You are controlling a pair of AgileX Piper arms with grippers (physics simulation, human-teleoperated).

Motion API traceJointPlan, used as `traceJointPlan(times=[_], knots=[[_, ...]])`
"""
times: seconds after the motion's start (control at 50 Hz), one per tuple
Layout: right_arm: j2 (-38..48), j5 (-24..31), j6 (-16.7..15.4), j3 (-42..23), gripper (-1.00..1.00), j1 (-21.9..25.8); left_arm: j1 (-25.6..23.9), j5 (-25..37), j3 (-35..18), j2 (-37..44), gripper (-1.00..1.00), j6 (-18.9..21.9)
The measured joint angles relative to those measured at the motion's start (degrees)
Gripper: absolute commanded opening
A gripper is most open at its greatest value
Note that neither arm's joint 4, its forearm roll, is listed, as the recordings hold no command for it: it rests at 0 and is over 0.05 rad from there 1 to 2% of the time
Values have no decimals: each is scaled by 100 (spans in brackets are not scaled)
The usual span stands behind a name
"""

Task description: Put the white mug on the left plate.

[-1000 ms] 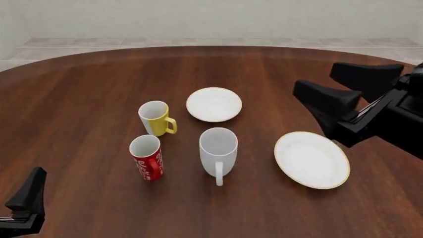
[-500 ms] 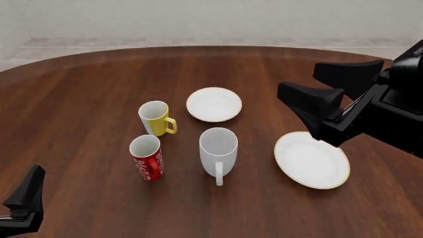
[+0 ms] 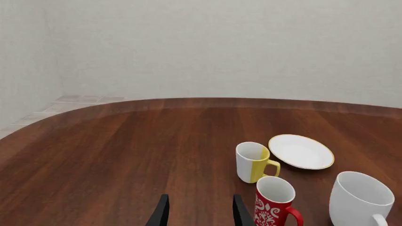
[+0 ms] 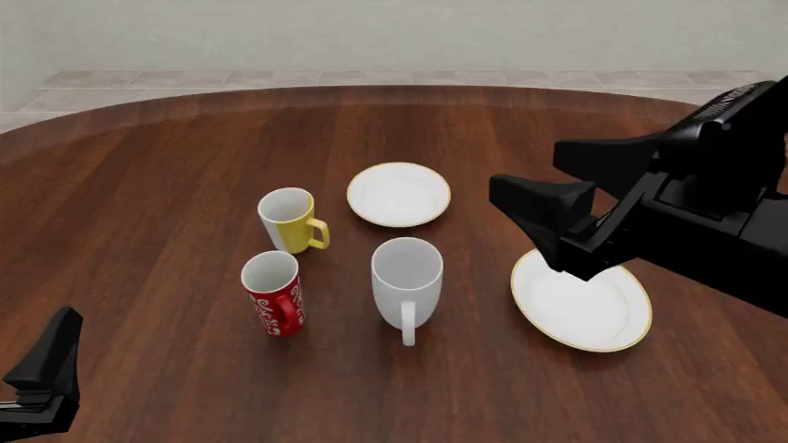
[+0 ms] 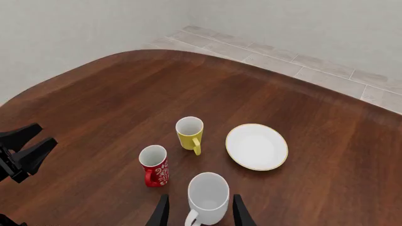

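The white mug [image 4: 407, 275] stands upright at the table's middle, its handle toward the near edge. It also shows in the left wrist view [image 3: 360, 200] and the right wrist view [image 5: 207, 197]. The left plate [image 4: 398, 195], white with a gold rim, lies empty just beyond the mug and shows in the wrist views too [image 3: 301, 151] [image 5: 256, 146]. My right gripper [image 4: 527, 173] is open and empty, raised to the right of the mug, apart from it. My left gripper [image 4: 47, 367] is open and empty at the near left corner.
A yellow-and-white mug [image 4: 288, 220] and a red mug with white lettering [image 4: 272, 293] stand left of the white mug. A larger-looking gold-rimmed plate [image 4: 589, 309] lies at the right, its far edge under my right gripper. The table [image 4: 148, 185] is dark wood and round.
My right gripper has moved left toward the mugs and now hangs over the right plate's far edge. The left arm and all the objects have stayed put.
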Motion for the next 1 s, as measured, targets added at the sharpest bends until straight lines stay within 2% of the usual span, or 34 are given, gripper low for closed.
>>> traceJointPlan(times=[0.46, 1.0], knots=[[298, -352, 362, 543, 100, -252, 4, -1, 13, -7, 100, 3], [639, -724, 502, 809, 100, -222, 1, -23, 33, -10, 100, -3]])
